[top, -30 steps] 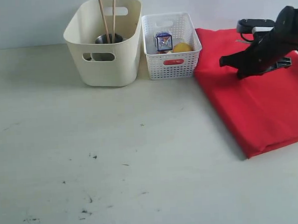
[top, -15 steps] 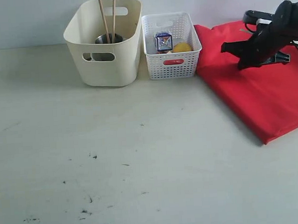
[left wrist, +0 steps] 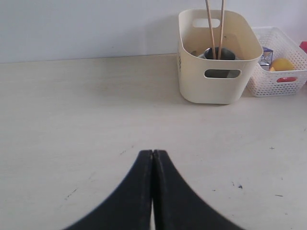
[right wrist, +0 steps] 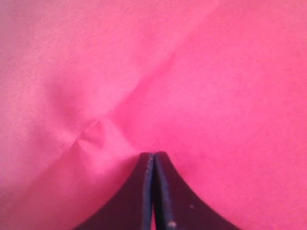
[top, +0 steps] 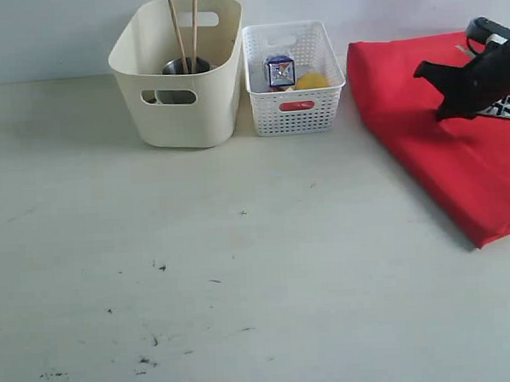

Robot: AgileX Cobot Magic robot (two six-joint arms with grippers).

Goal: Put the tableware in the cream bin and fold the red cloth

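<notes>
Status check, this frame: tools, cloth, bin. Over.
Left tool shut, over table. Right tool shut, tips at cloth, grip unclear. Chopsticks, cup in bin. No obstruction seen.

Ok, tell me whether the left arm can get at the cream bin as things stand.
Probably yes: only bare table lies between the shut left gripper and the cream bin; nothing blocks its near wall.
</notes>
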